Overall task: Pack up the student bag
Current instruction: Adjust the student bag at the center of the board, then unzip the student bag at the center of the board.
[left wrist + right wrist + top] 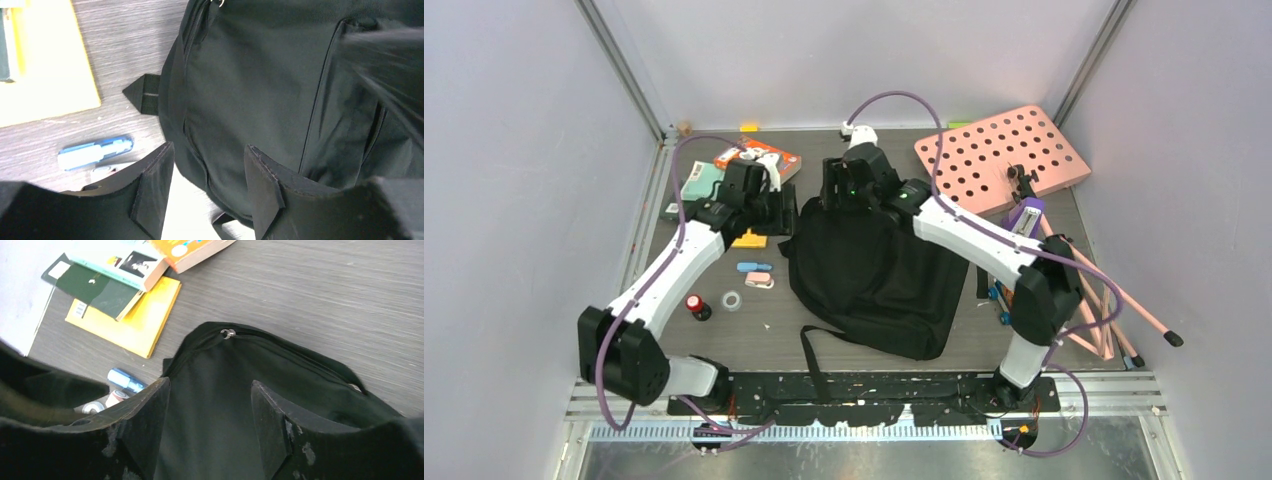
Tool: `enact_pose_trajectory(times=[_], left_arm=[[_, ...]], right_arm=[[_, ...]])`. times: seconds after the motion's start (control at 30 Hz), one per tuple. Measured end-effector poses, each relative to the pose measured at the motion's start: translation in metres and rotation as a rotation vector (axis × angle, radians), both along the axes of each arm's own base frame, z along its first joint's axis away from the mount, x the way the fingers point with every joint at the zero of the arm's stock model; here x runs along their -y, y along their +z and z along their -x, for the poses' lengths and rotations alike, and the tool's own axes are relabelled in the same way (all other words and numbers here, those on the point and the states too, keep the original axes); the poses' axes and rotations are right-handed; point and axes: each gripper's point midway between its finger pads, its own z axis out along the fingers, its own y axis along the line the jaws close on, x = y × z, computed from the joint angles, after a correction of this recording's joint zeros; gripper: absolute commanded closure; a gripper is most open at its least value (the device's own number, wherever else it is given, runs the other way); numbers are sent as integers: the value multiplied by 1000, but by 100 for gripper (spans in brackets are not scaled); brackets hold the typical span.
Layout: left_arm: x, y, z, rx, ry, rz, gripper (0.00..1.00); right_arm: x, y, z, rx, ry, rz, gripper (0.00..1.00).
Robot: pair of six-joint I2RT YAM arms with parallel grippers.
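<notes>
The student bag (874,280) is a large black backpack lying flat in the middle of the table, with a strap (816,362) trailing toward the near edge. My left gripper (774,212) hovers at the bag's far left corner. In the left wrist view it (209,167) is open over the bag's (260,90) zippered left edge, with nothing between its fingers. My right gripper (844,192) sits at the bag's far top edge. In the right wrist view it (210,412) is open above the black fabric (220,380), just below a silver zipper pull (228,333).
Left of the bag lie a yellow notebook (749,240), stacked books (759,160), a blue pen-like item (754,267), a pink stapler (760,281), a tape roll (732,300) and a red-capped bottle (697,306). A pink holed board (1002,155) and pink sticks (1114,300) lie at the right.
</notes>
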Motion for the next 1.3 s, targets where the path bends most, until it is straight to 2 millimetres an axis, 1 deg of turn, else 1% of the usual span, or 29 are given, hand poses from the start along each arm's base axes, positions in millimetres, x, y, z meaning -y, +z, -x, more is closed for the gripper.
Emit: enact_pose_trajectory(times=[0.1, 0.13, 0.2, 0.3, 0.37, 0.43, 0.57, 0.67, 0.87, 0.97, 1.07, 1.2, 1.3], left_arm=[[10, -6, -12, -30, -19, 8, 49], [14, -10, -18, -43, -31, 4, 49], [23, -19, -28, -61, -55, -14, 53], [37, -30, -36, -61, -120, -78, 57], [46, -31, -42, -40, -164, -123, 59], [54, -29, -52, -7, -201, -165, 59], [59, -31, -67, 40, -240, -257, 61], [59, -40, -74, 60, -272, -349, 64], [70, -69, -84, 58, -346, -523, 69], [64, -83, -87, 39, -341, -588, 69], [57, -84, -89, 43, -321, -625, 69], [59, -82, -90, 61, -320, -645, 66], [59, -78, -89, 80, -331, -655, 64]], right_arm=[[23, 17, 6, 34, -57, 11, 30], [34, 21, 8, 42, -78, 19, 30], [48, 24, 13, 51, -107, 31, 29], [72, 22, 23, 53, -146, 54, 29], [87, 18, 31, 47, -169, 69, 29], [98, 15, 38, 43, -188, 74, 29], [118, 10, 51, 37, -216, 81, 29], [125, 7, 58, 32, -224, 80, 29], [133, 1, 68, 17, -232, 68, 29], [133, -1, 72, 6, -229, 51, 29], [133, -6, 76, -9, -223, 41, 29], [132, -12, 80, -31, -216, 36, 29], [131, -13, 81, -38, -211, 29, 29]])
